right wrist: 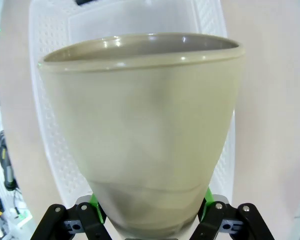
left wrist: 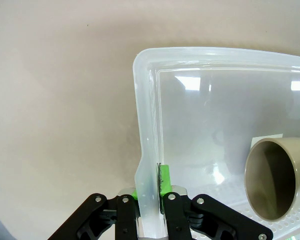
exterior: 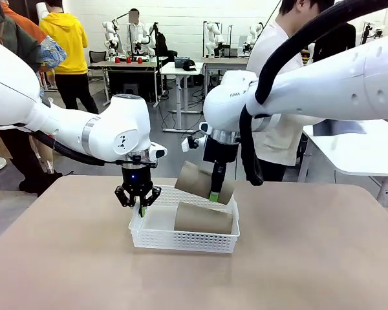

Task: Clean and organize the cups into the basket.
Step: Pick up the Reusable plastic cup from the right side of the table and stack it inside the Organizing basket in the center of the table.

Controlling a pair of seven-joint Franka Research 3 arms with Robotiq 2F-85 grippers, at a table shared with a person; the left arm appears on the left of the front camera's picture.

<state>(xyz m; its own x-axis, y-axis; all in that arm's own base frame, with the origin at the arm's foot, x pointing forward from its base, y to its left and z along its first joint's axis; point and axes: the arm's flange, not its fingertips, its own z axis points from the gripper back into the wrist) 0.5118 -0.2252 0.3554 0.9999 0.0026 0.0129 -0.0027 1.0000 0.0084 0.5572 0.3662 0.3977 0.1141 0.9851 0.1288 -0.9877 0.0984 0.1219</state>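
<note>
The white basket sits at the table's middle. One tan cup lies on its side inside it, its open mouth facing my left wrist camera. My left gripper is shut on the basket's left rim, green pads pinching the wall. My right gripper is shut on a second tan cup, held tilted just above the basket's far right part. That cup looms large in the right wrist view, with the basket beneath it.
Bare tan tabletop surrounds the basket on all sides. A person in a white shirt stands behind the far edge. A white table stands at the right.
</note>
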